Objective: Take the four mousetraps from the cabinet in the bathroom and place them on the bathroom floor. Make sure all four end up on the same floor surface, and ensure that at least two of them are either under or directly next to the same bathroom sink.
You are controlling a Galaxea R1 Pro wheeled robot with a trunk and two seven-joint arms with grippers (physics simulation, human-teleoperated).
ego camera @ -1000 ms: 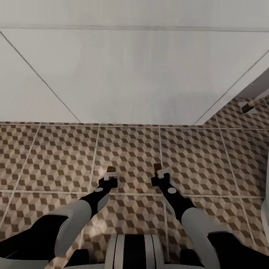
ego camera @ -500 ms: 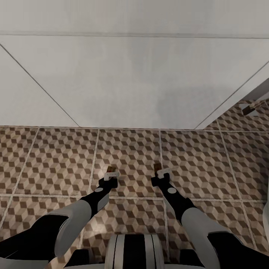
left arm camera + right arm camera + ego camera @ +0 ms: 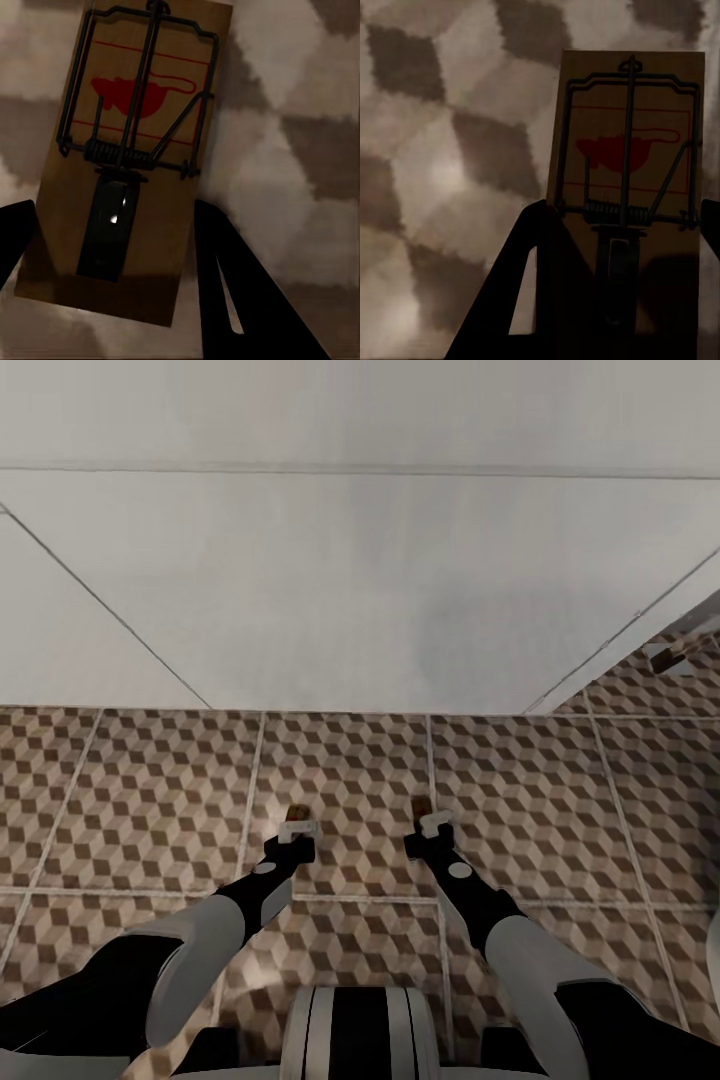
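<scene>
I hold two mousetraps, one in each gripper, out in front of my trunk above the bathroom floor. The left mousetrap (image 3: 131, 161) is a flat rectangular brown wooden board with dark wire spring parts and a red mouse printed on it; my left gripper's (image 3: 112, 247) dark fingers (image 3: 225, 285) press against its two long edges, pinching it. The right mousetrap (image 3: 630, 180), the same brown board with wire and red print, sits pinched between the dark fingers (image 3: 547, 277) of my right gripper (image 3: 622, 262).

From my head camera, the left gripper (image 3: 298, 827) and right gripper (image 3: 432, 822) reach forward side by side, near each other, each with a small brown board tip showing past its white fingertips.

Beneath them lies the floor (image 3: 150, 800) of large square tiles with a brown, beige and white cube pattern and pale grout lines. Beyond the grippers a broad white flat surface (image 3: 350, 580) rises from the floor.
</scene>
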